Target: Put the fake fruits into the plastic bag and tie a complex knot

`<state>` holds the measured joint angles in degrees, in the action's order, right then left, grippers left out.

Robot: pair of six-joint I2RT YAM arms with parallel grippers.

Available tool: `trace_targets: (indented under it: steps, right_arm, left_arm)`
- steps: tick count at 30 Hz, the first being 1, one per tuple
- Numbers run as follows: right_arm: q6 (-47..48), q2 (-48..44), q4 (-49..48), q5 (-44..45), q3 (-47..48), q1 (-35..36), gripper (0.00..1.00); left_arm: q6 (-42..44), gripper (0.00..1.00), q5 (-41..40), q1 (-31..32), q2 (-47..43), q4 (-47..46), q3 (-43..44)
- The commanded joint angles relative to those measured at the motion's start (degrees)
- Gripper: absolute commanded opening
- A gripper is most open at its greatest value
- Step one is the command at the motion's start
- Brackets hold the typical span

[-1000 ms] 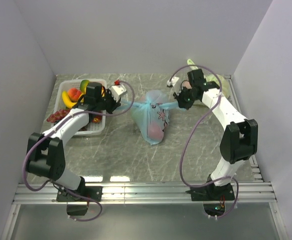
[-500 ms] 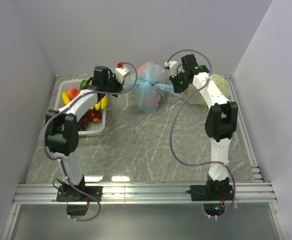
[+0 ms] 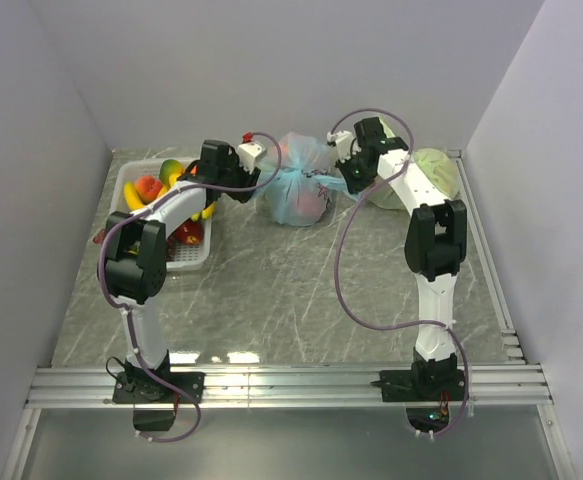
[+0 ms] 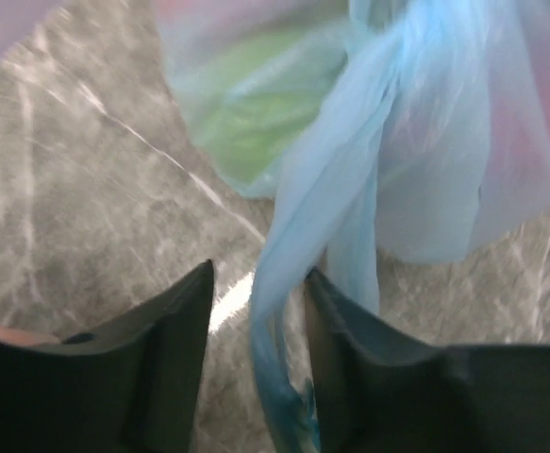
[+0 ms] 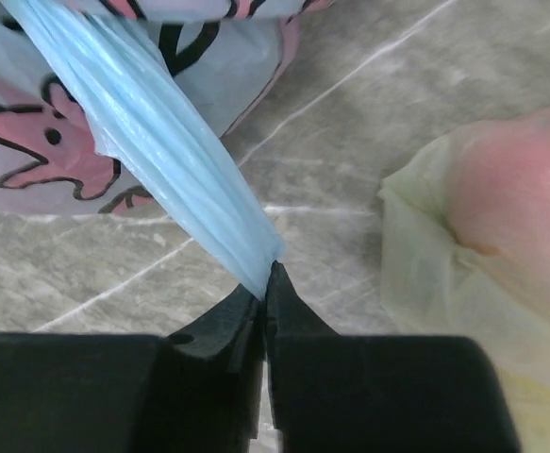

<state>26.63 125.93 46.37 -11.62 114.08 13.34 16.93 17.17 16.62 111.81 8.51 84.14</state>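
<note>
The light-blue plastic bag (image 3: 297,192) sits near the back wall with fruits showing through it, a green one (image 4: 256,113) and a pink one. Its ears meet in a small knot (image 3: 294,172) on top. My right gripper (image 5: 267,278) is shut on the end of one twisted ear (image 5: 161,123), just right of the bag (image 5: 39,142). At the bag's left, my left gripper (image 4: 258,274) is open, and the other ear (image 4: 298,236) hangs loose between its fingers, against the right one. More fake fruits (image 3: 151,190) lie in a white basket (image 3: 186,258).
A pale yellow-green tied bag (image 3: 428,172) holding a pinkish fruit (image 5: 510,179) lies at the back right, close to my right arm. The basket stands at the back left beside my left arm. The grey walls rise just behind the bag.
Both arms have swung toward the back wall, carrying the bag there. My left jaws, shut on the ear before, now stand apart. The right gripper keeps its hold.
</note>
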Motion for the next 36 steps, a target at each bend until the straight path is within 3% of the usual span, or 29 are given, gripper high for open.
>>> trace_targets:
  steps: [1,4,5,6,9,15,18,19,23,26,27,30,36]
  right_arm:
    - [-2.8,-2.6,0.1,1.8,7.7,-0.1,0.21]
    - [-4.6,-4.5,-0.3,1.2,10.0,0.0,0.49]
    - [-5.1,-6.2,-0.6,0.6,9.9,-0.1,0.53]
    - [-5.5,-7.3,-0.8,0.0,9.3,-0.2,0.54]
    - [-8.2,-12.4,-3.6,-2.1,5.8,-0.6,0.61]
    - [-13.1,-20.5,-5.3,-8.8,0.4,-2.4,0.67]
    - [-18.2,-24.2,-5.8,-15.1,-4.5,-3.3,0.75]
    - [-19.5,-25.3,-6.5,-16.2,-6.1,-3.8,0.87]
    - [-28.8,-32.9,-9.7,-14.8,-17.2,-3.9,0.89]
    - [-32.3,-41.7,-16.1,-14.8,-31.2,-3.9,0.90]
    - [-32.9,-44.3,-18.4,-15.0,-39.2,-3.6,0.92]
    - [-31.9,-53.4,-25.5,-13.1,-51.8,-2.4,0.94]
    - [-30.9,-63.0,-29.1,-8.7,-66.1,-0.6,0.95]
  left_arm:
    - [-2.8,0.50,-0.5,-0.4,-1.9,-1.7,6.1]
    - [-4.4,0.60,0.3,-0.5,-3.5,-1.3,9.3]
    - [-5.1,0.64,0.4,-0.5,-4.7,-1.4,10.2]
    - [-6.1,0.79,0.6,-0.5,-5.3,-1.1,10.8]
    - [-7.0,0.99,2.0,-0.5,-8.2,-0.1,11.3]
    - [-10.7,0.99,3.1,-0.5,-12.7,7.6,13.1]
    - [-14.8,0.99,4.5,-0.5,-13.8,12.3,14.5]
    - [-15.6,0.99,4.5,-0.5,-14.4,14.9,14.1]
    - [-19.8,0.99,3.1,-0.5,-19.7,17.1,6.9]
    - [-20.0,0.99,2.3,-0.5,-23.1,19.6,1.7]
    - [-20.7,0.99,2.1,-0.5,-24.1,20.0,-0.1]
    - [-20.4,0.99,1.3,-0.3,-28.2,20.6,-8.5]
    - [-20.8,0.99,-2.7,1.7,-36.4,19.1,-22.5]
